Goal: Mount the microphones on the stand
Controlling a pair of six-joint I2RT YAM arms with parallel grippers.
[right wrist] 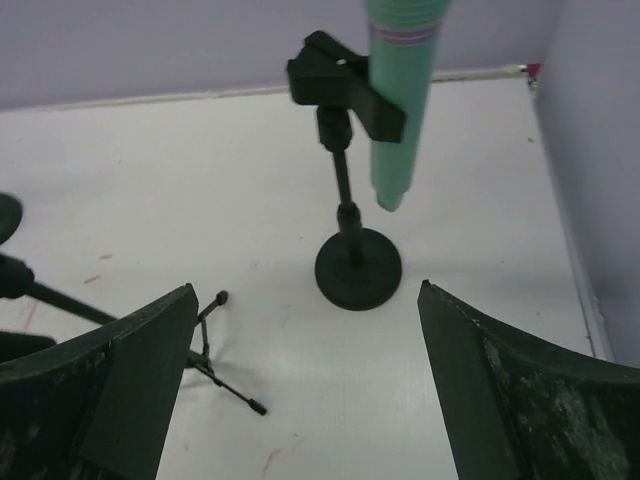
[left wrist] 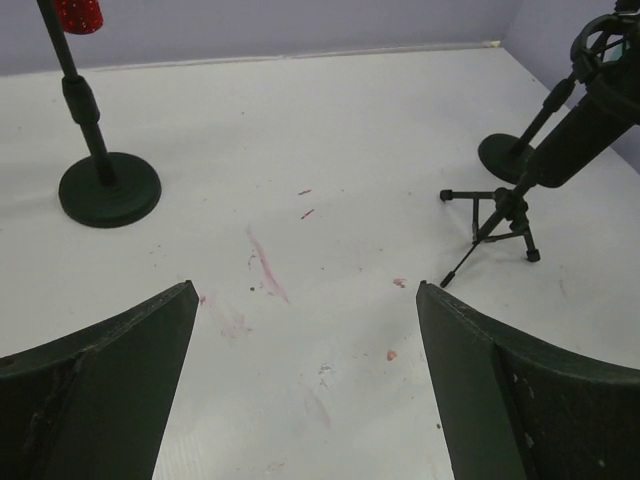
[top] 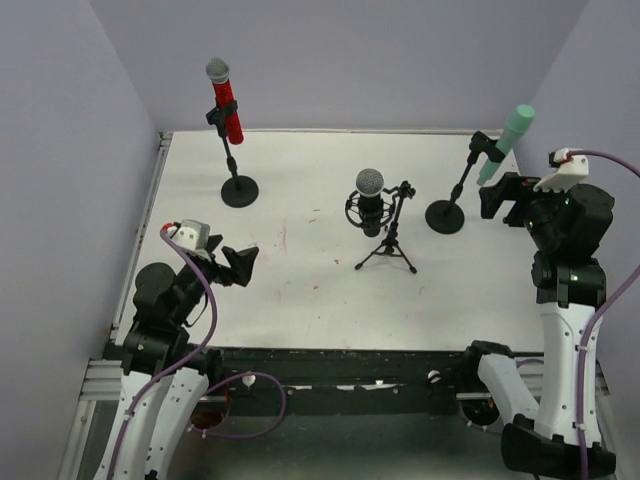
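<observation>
White table, faint reddish smears near centre.

Left arm at near-left corner: folded low, elbow bent, wrist angled in toward mid-table. Right arm at right edge: standing taller, lower link approx upright, wrist turned left toward right stand.

Back-left stand: round base, straight pole. Right stand: round base, pole tilted to the right. Tripod stand: small, mid-table, between the other two.

Red mic: grey mesh head up, clipped near-upright in back-left stand. Mint-green mic: clipped in right stand, leaning right; in right wrist view, held by black clip w/ lower end above the round base. Black mic: silver mesh head up, seated in shock mount on tripod stand.

Left end effector: fingers spread wide, nothing between them, over bare table, well apart from every stand. Right end effector: spread wide too, holding nothing, just beside lower end of mint-green mic, near right stand.
</observation>
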